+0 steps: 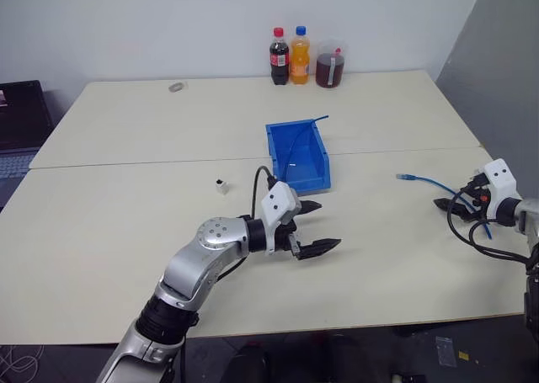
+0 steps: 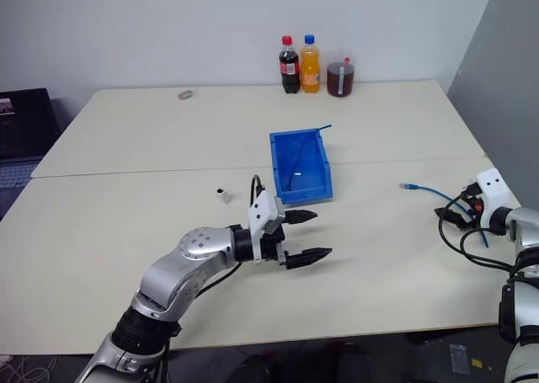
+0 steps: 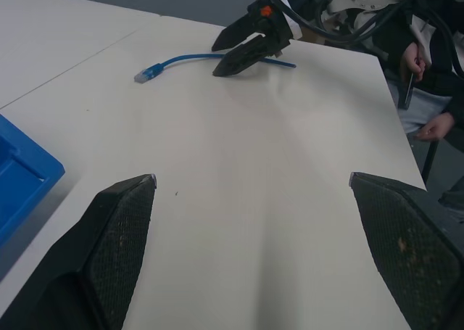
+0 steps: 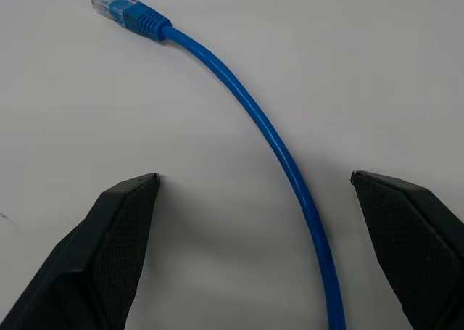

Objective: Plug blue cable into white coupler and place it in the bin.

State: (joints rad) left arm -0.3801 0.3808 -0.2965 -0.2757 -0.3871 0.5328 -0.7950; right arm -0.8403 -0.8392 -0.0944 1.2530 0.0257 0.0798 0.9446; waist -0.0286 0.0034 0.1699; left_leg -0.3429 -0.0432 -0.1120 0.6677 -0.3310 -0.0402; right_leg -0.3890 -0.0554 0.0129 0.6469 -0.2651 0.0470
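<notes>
The blue cable (image 4: 279,145) is lying loose on the table (image 1: 126,223) at its right side, clear plug pointing toward the bin (image 1: 299,156), well apart from it. The right gripper (image 4: 254,221) is straddling the cable with its 2 fingers spread wide and gripping nothing, apparently lining up a pick. The white coupler (image 1: 221,185) is standing alone near the table's middle, just left of the bin. The left gripper (image 1: 313,228) is hovering in front of the bin, fully open and empty, likely waiting to take the coupler.
</notes>
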